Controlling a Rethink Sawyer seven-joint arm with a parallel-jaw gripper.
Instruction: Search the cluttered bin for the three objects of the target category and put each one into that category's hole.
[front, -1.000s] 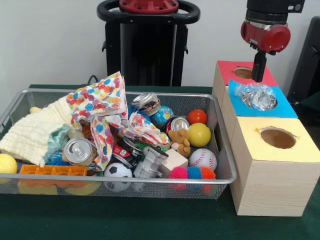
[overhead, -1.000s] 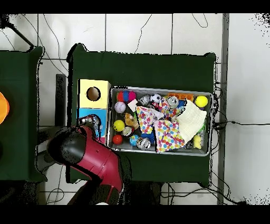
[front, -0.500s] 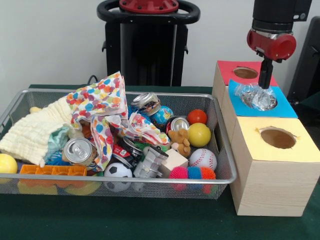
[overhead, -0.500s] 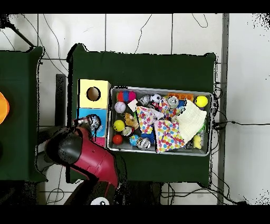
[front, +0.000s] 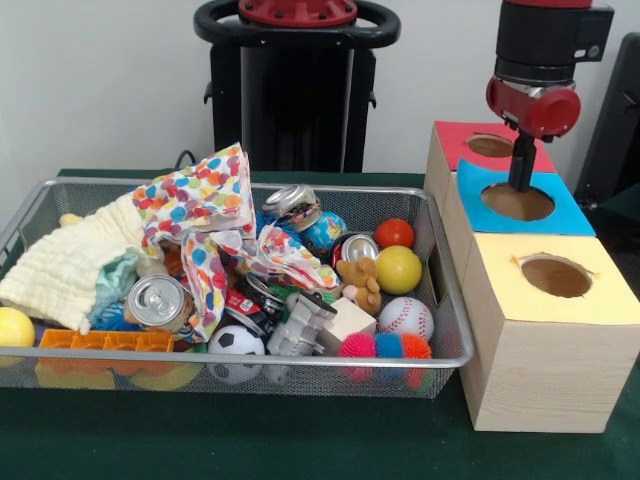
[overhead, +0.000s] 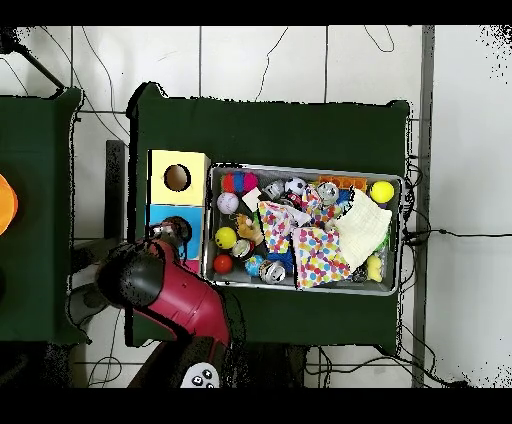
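Landmark: wire mesh bin (front: 452, 350), set on the green table cloth (front: 250, 440).

Nearest inside the bin, along its front wall: orange plastic block tray (front: 105, 341), soccer ball (front: 236, 346), grey toy robot (front: 298, 325), spiky pink-blue-orange ball (front: 385, 347). A yellow ball (front: 14, 328) is seen at the bin's front left corner.

Just behind that row: upright drink can (front: 158, 300), baseball (front: 405, 318), teddy bear (front: 359, 281), larger yellow ball (front: 399, 269).

Mid-bin, a polka-dot cloth (front: 205, 215) is draped over the clutter, with a cream quilted cloth (front: 75, 262) beside it on the left. Towards the bin's back wall: a tilted can (front: 291, 205), a blue globe ball (front: 325, 231), another can (front: 356, 247) and a red-orange ball (front: 394, 233).

Right of the bin, three wooden boxes are lined up touching it: yellow-topped box (front: 548, 330) nearest, blue-topped box (front: 572, 214) in the middle, red-topped box (front: 452, 140) farthest. Each top has one round hole. The blue-top hole (front: 517, 203) is seen open, nothing resting on it.

The gripper (front: 520, 178) is held above the blue-top hole's far edge, pointing straight down. Only a single dark narrow tip is visible, so whether it is spread or pressed together cannot be told. Nothing is seen hanging from it.

In the overhead view the red arm (overhead: 175, 300) is seen over the blue and red tops, at the bin's short end.
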